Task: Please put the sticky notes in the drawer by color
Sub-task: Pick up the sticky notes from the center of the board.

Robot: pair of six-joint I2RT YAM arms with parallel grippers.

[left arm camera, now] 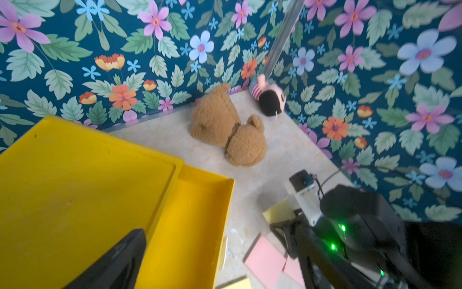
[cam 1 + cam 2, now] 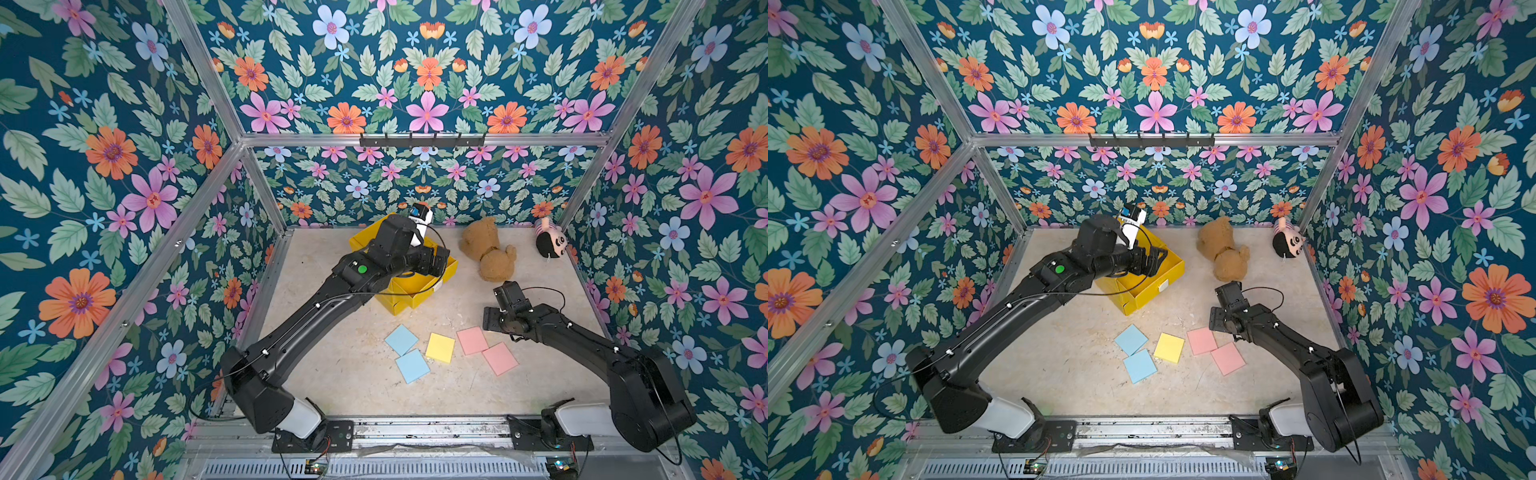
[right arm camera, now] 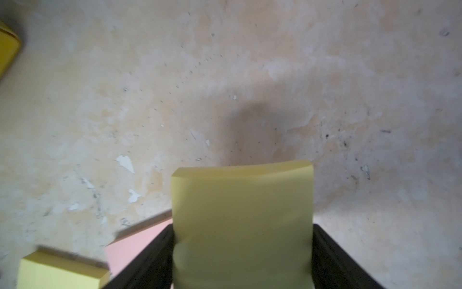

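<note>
The right gripper (image 3: 242, 250) is clamped on a yellow sticky note (image 3: 242, 200), one finger (image 3: 155, 252) at each side edge. The paper bows slightly and stands clear of the table (image 3: 250, 75). In a top view this gripper (image 2: 495, 319) points down. The nearest pink note (image 2: 472, 340) lies flat just beside it, on the side toward the arm bases. The second pink note (image 2: 500, 358) lies corner to corner with the first, a little nearer the arm bases. To the gripper's left, past the pink one, lies a second yellow note (image 2: 440, 348), and farther left two blue notes (image 2: 401, 338) touch at a corner.

The left gripper (image 2: 1152, 259) stands wide, with nothing between its fingers. It hovers over the pulled-out top drawer (image 1: 200, 225) of the yellow drawer cabinet (image 2: 409, 299). The visible part of that drawer's floor is bare. The cabinet is well apart from the right gripper, to its left and farther from the bases.

Beyond the right gripper, near the back wall, a brown teddy bear (image 2: 488, 249) lies on the table. A small doll (image 2: 548, 243) sits in the back right corner.
</note>
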